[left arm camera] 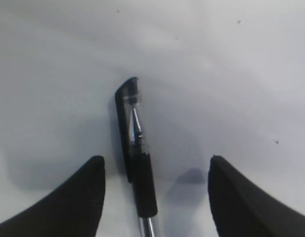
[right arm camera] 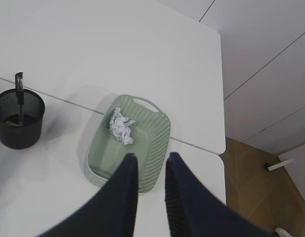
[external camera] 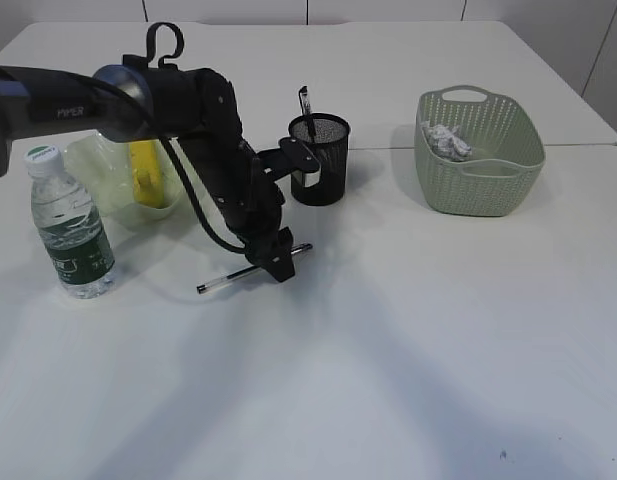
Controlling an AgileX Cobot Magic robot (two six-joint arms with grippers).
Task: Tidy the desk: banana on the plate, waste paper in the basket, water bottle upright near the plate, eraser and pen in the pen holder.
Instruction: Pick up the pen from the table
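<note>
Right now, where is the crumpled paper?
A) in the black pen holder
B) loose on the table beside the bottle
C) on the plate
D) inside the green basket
D: the crumpled paper lies inside the green basket, as the right wrist view also shows from above.

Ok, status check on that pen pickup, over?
Left gripper open, jaws either side of the pen, not closed yet. Pen flat on the table. Right gripper empty, high over the basket. Nothing blocking.
</note>
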